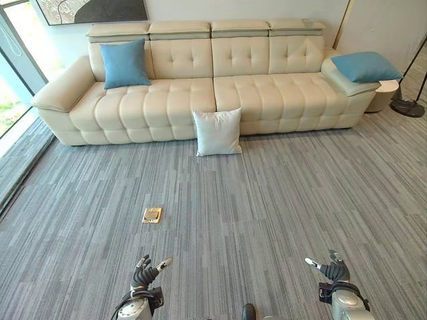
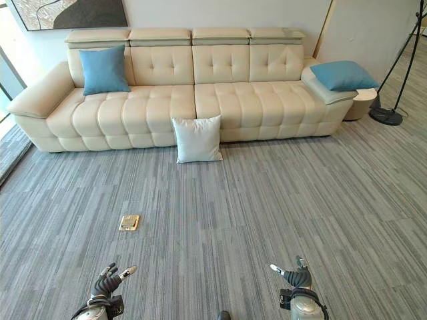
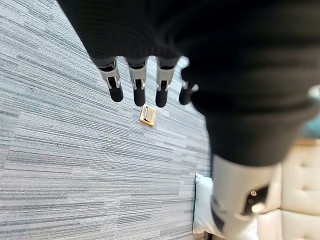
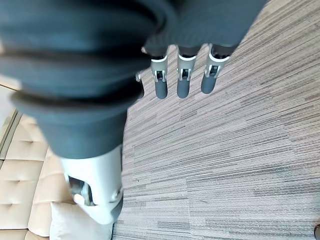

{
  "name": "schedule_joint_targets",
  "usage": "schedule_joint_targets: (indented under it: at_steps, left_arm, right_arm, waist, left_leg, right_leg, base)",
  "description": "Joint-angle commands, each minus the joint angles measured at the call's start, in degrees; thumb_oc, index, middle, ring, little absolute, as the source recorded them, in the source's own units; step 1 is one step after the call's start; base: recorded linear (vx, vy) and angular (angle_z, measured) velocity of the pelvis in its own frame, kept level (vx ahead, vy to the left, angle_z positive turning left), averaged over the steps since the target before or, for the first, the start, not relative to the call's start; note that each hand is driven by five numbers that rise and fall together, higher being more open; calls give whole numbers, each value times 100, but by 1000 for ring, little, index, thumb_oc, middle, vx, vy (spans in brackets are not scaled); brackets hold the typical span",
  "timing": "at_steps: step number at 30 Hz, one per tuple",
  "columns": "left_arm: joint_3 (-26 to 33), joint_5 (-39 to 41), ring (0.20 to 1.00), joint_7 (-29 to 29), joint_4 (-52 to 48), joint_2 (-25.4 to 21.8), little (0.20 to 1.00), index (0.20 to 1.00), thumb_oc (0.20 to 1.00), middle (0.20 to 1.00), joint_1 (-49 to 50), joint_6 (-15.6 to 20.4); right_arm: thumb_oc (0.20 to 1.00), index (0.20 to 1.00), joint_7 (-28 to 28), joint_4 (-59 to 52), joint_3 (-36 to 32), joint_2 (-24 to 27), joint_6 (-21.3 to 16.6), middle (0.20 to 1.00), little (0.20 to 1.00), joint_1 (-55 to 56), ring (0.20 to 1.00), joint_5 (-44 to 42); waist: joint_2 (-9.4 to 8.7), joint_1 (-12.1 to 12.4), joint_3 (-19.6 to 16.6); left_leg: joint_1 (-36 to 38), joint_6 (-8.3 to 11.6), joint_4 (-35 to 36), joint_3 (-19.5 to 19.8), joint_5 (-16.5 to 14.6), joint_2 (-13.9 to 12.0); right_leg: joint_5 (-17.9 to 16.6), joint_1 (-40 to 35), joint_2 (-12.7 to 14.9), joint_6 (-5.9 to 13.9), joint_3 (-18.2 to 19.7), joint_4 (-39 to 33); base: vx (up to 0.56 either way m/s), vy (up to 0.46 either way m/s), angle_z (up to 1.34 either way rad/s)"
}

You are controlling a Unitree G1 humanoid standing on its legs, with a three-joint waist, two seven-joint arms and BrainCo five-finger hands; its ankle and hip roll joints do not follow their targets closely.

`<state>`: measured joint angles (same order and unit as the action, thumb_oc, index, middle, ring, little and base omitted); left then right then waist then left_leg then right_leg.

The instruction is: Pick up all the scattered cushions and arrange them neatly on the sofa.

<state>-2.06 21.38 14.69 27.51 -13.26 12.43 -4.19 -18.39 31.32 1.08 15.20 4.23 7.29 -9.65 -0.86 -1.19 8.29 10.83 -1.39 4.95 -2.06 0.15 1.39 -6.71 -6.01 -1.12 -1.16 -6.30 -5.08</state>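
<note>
A white cushion stands on the carpet, leaning against the front of the cream sofa. One blue cushion leans upright against the sofa's back at the left end. Another blue cushion lies on the sofa's right armrest. My left hand and right hand hang low near the bottom of the view, far from the sofa, fingers relaxed and holding nothing. The left wrist view looks past its fingers at the carpet and the white cushion.
A small brass floor plate is set in the grey carpet ahead of my left hand. A floor lamp base and a round side table stand right of the sofa. A window wall runs along the left.
</note>
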Motion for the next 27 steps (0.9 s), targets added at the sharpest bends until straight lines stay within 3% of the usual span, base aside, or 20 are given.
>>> schedule_joint_targets:
  at_steps: [1, 27]
  left_arm:
    - [-17, -74, 1000, 63, 96, -196, 1000, 1000, 1000, 1000, -343, 185]
    - [272, -271, 1000, 74, -104, -361, 1000, 1000, 1000, 1000, -110, 101]
  right_arm:
    - [1000, 1000, -99, 110, -200, 211, -117, 1000, 1000, -324, 1000, 85]
    - [1000, 1000, 34, 206, -306, 418, 103, 1000, 1000, -195, 1000, 318]
  waist:
    - [-20, -43, -72]
    - [-38, 62, 60]
  left_leg:
    - [-135, 200, 5, -342, -393, -27]
    - [-333, 144, 5, -199, -348, 16]
  right_leg:
    - [1113, -414, 234, 547, -80, 8]
    - [1099, -253, 258, 576, -143, 8]
  base:
    - [0, 0, 0]
    - [3, 4, 0]
